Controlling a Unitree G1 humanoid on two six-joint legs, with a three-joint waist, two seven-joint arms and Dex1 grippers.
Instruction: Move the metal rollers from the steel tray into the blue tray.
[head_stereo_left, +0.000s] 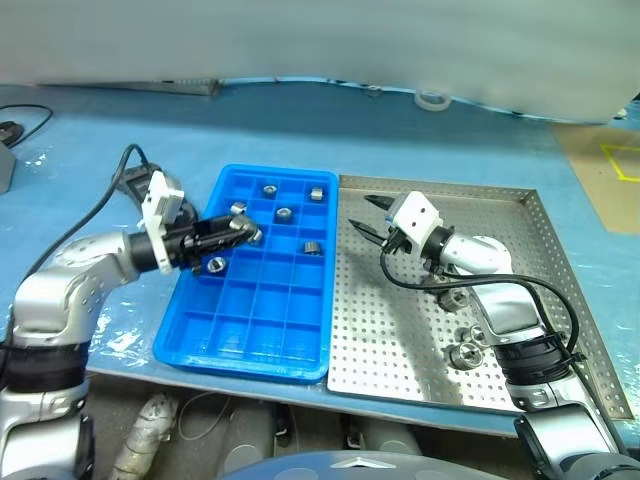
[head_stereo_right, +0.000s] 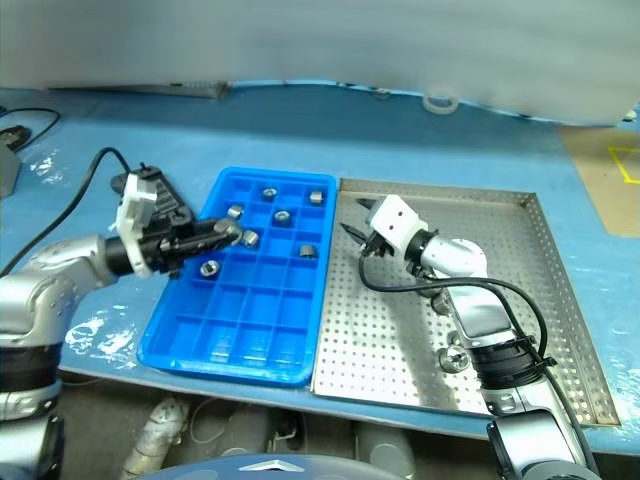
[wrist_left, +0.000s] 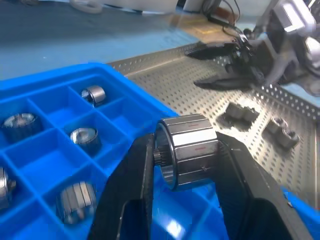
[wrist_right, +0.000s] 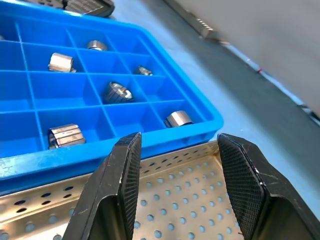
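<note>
Rollers in blue tray: several small shiny silver-grey metal rollers (head_stereo_left: 285, 213) lie singly in separate square compartments of the bright blue plastic grid tray (head_stereo_left: 195, 330), mostly toward its far end; one sits in a compartment near the tray's left rim (head_stereo_left: 215, 265).
Rollers in steel tray: a few more rollers (head_stereo_left: 464, 354) rest on the holed floor of the large silvery perforated steel tray (head_stereo_left: 560, 250), near the robot's right forearm.
Trays: the blue tray lies just left of the steel tray, their long edges side by side, both on a blue table covering (head_stereo_left: 300, 130).
Left gripper: the left gripper (wrist_left: 186, 160) is clamped on a faceted silver roller (wrist_left: 190, 150), one black finger on each end of it. It reaches in from the left, over the left part of the blue tray, holding the roller above the compartments.
Right gripper: the right gripper (wrist_right: 177, 170) has its two black ribbed fingers (wrist_right: 125, 175) spread apart with nothing between them. It hovers over the steel tray's floor close to the blue tray's rim, pointing toward the blue tray.
Background: a roll of tape (head_stereo_left: 432, 99) lies at the table's far edge.
</note>
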